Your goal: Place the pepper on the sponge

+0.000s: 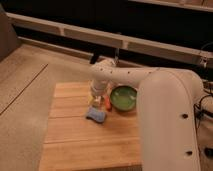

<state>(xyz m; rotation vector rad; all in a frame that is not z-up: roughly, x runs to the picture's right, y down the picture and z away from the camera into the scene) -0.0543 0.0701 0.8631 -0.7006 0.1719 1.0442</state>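
Observation:
The small orange-red pepper (108, 103) lies on the wooden table (75, 140), just left of the green bowl. Slightly nearer the front sits the blue sponge (96, 115), apart from the pepper with nothing on it. My white arm reaches in from the right, and its gripper (99, 92) hangs low over the table just left of and above the pepper, behind the sponge. The wrist covers most of the gripper.
A round green bowl (123, 97) stands to the right of the pepper. A slim white bottle (93, 98) stands by the gripper, partly hidden by it. My bulky arm (165, 115) covers the table's right side. The floor lies left of the table.

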